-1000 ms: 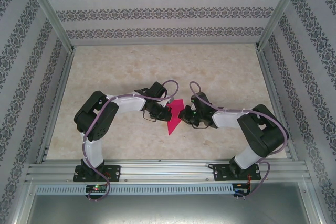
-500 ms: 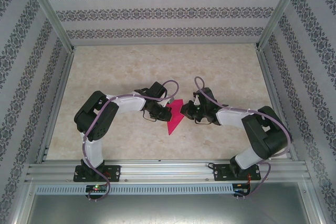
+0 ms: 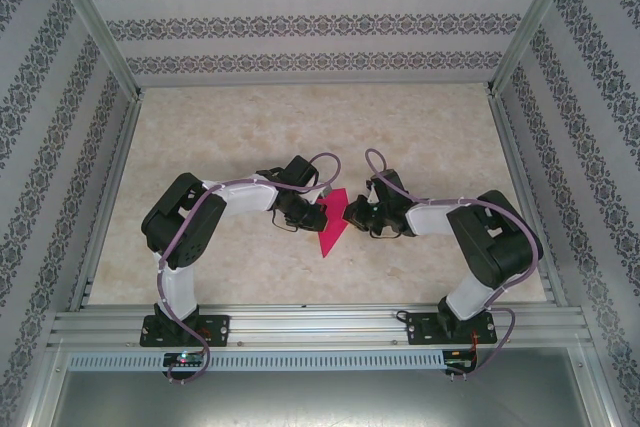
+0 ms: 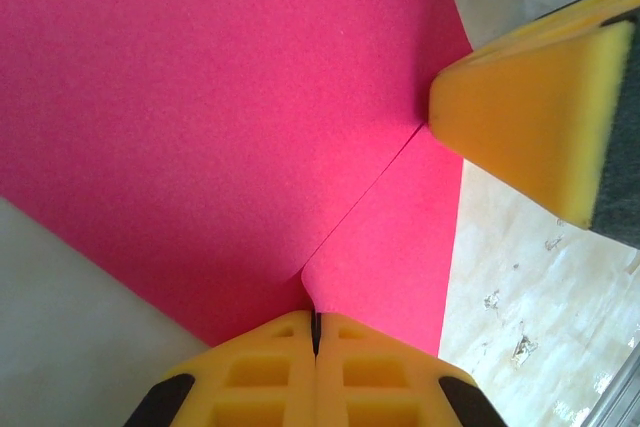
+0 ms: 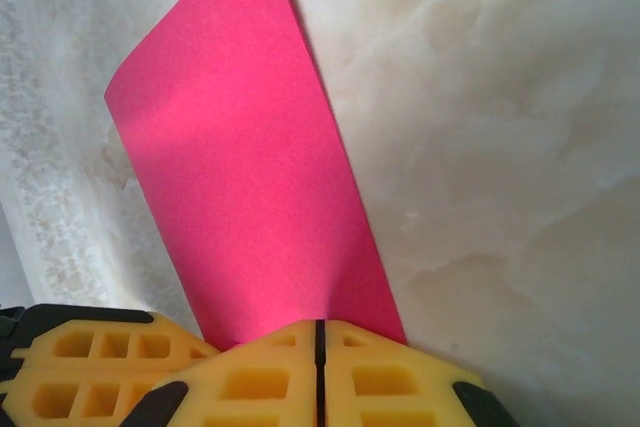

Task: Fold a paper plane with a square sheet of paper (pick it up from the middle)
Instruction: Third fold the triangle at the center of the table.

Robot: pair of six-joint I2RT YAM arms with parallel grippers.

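Observation:
The square sheet of paper (image 3: 329,233) is magenta-pink and partly folded, and from above it tapers to a point toward the near edge. It hangs between the two arms at the table's middle. My left gripper (image 3: 316,211) is shut on its left side. In the left wrist view the jaws (image 4: 316,319) pinch the paper (image 4: 200,97) where a folded flap's edge meets them. My right gripper (image 3: 350,215) is shut on the right side. In its wrist view the paper (image 5: 250,167) rises as a narrow strip from the closed jaws (image 5: 318,329). The right gripper's fingers (image 4: 525,117) touch the flap.
The marbled beige table top (image 3: 250,137) lies under the paper. Patterned walls (image 3: 320,27) and aluminium posts enclose it on three sides. A metal rail (image 3: 320,325) carries both arm bases at the near edge. The left gripper's fingers (image 5: 80,367) show beside the right jaws.
The right arm's elbow has swung inward and its gripper has shifted slightly down and left along the paper. The left arm and the paper have stayed in place.

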